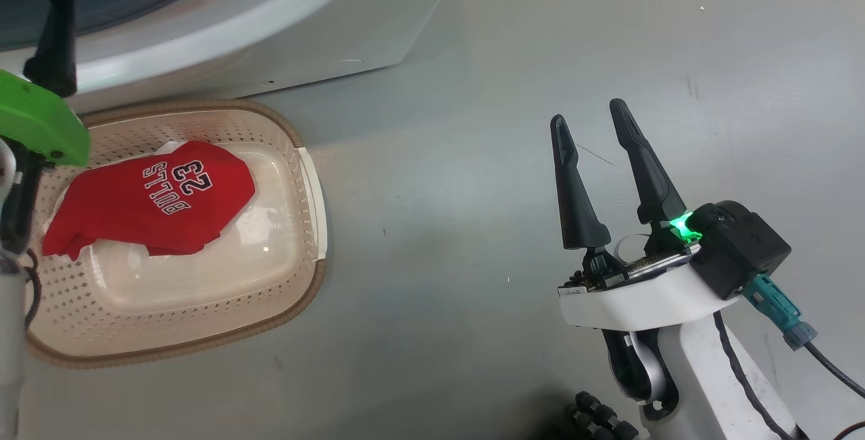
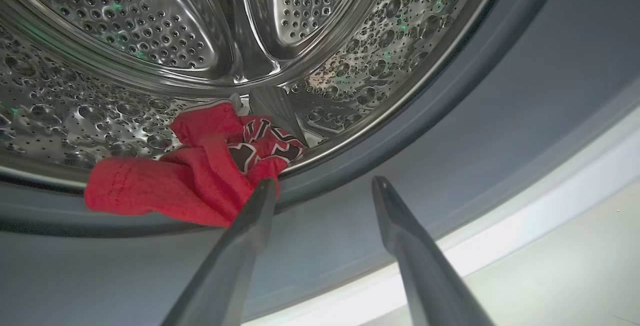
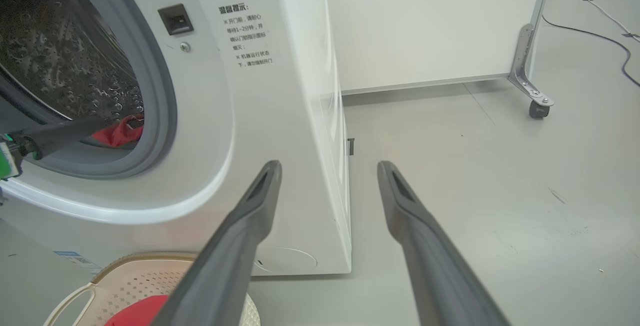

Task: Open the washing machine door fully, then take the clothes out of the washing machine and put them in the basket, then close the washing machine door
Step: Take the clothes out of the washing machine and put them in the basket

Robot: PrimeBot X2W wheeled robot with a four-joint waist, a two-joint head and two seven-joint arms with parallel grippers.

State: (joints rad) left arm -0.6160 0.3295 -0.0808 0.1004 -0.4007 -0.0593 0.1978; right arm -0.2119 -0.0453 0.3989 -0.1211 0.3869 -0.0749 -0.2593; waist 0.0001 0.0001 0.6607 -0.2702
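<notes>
Left end effector [image 2: 325, 181]: wide, empty, at drum [image 2: 125, 40] mouth, just beside red cloth [image 2: 190, 181] on its lip.
Basket [image 1: 315, 284]: floor [image 1: 439, 190], before washing machine [image 1: 304, 41]; red jersey [image 1: 149, 200] inside, left half.
Right end effector [image 1: 588, 112]: wide, empty, over floor.

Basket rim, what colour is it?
Brown and woven-looking, edging the cream basket; clearest in the head view.

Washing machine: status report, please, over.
Left gripper open at red cloth in drum. Right gripper open, empty, over floor. Red jersey already in basket. Nothing in the way.
</notes>
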